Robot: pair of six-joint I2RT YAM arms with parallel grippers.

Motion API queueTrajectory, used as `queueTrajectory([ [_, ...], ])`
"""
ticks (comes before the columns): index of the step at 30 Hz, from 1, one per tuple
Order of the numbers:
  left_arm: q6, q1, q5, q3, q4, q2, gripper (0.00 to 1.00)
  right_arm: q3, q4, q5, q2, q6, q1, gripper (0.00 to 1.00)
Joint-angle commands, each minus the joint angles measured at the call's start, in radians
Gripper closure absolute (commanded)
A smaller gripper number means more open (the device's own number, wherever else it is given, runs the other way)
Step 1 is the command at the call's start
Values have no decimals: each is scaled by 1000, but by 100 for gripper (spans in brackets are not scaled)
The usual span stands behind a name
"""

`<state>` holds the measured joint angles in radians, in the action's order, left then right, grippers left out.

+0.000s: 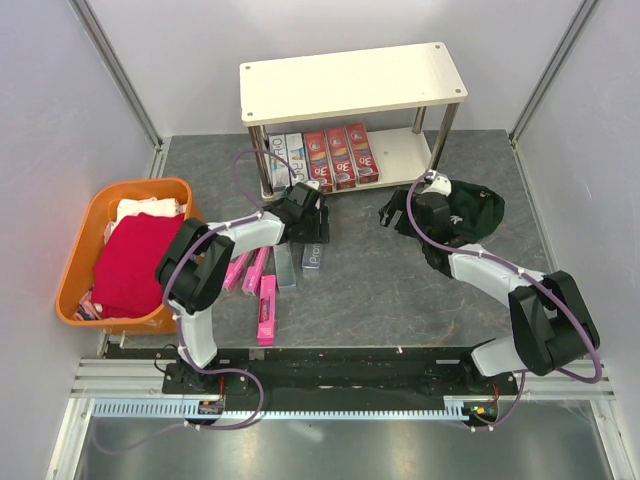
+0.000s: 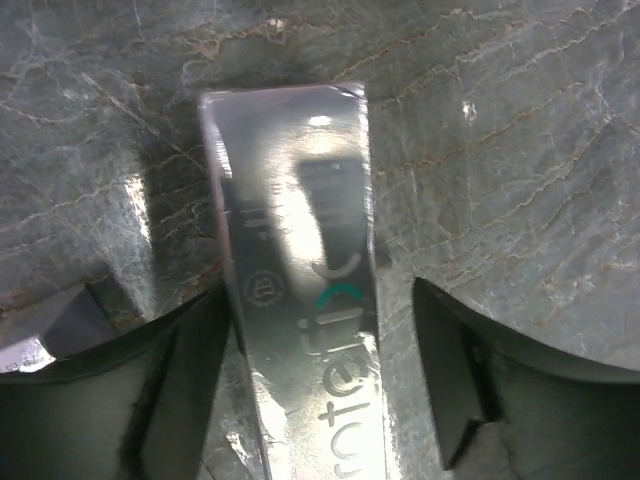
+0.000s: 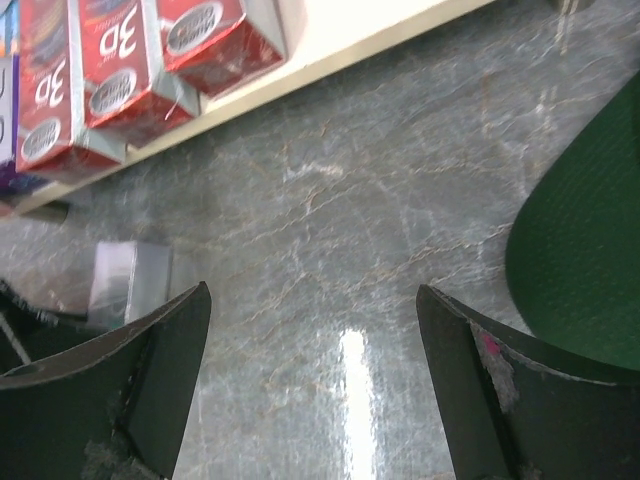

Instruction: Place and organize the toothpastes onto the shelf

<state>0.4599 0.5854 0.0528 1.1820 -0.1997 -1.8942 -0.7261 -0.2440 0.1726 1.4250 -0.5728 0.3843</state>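
Note:
The shelf [image 1: 352,82] stands at the back; its lower board [image 3: 340,40] carries two navy-and-white toothpastes [image 1: 285,157] and three red "3D" toothpastes [image 1: 340,158] [image 3: 120,70] side by side. Two silver-grey toothpastes [image 1: 312,258] [image 1: 285,268] lie on the floor in front of it, and three pink ones [image 1: 257,270] lie further left. My left gripper [image 1: 311,228] [image 2: 318,300] straddles one silver box [image 2: 295,200]: its left finger is against the box edge, while a gap separates the right finger from it. My right gripper [image 1: 393,213] [image 3: 312,300] hangs open over bare floor.
An orange basket [image 1: 78,262] holding a red cloth [image 1: 135,262] sits at the left. A dark green cloth [image 1: 472,212] [image 3: 590,270] lies beside my right gripper. The shelf's top board carries nothing. White walls enclose the grey stone floor.

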Motion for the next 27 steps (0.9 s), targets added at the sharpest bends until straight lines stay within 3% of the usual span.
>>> queueTrajectory([
  [1,-20,5,30,19,-21,-26,34,13,25,-62,-34,-6,4,8],
  [7,-26,5,21,-7,-3,39,50,34,48,-126,-57,-18,5,8],
  [27,108,-105,-235,-99,197,273,54,67,0,-298,-141,-76,87,2],
])
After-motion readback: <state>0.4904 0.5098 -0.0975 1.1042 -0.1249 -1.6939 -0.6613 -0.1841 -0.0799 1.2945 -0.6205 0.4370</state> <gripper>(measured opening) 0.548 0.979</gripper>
